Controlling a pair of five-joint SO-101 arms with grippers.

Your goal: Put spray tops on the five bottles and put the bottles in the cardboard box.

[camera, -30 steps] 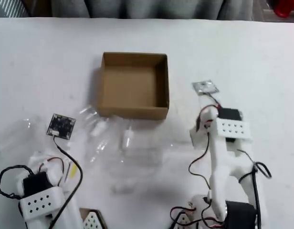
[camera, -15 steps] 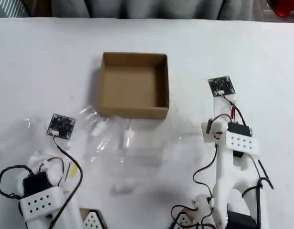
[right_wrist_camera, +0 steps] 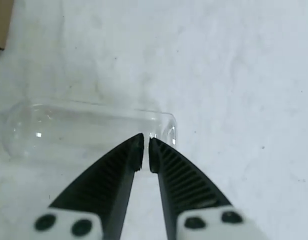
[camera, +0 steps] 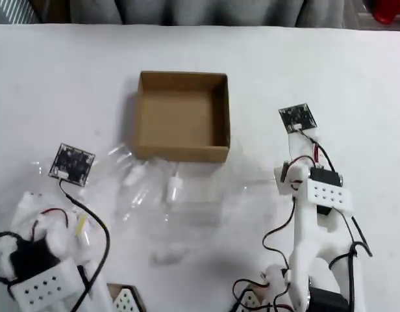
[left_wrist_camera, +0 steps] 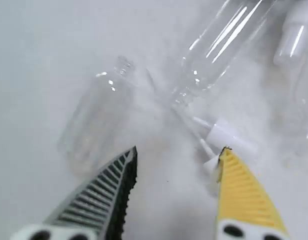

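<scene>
Left arm (camera: pixel 41 260) has swung further left over the last half second; right arm (camera: pixel 310 208) hasn't shifted in that time. Left hand (left_wrist_camera: pixel 176 155) wide open, holding nothing, low over the tabletop (camera: pixel 317 65), with two clear bottles (left_wrist_camera: pixel 94 120) lying just ahead and a white spray top (left_wrist_camera: pixel 226 136) beside its yellow finger. More bottles scattered in front of the cardboard box (camera: pixel 180 153), none inside it. Right hand (right_wrist_camera: pixel 145 142) all but closed, empty, tips at the end of one bottle on its side (right_wrist_camera: pixel 84 131).
</scene>
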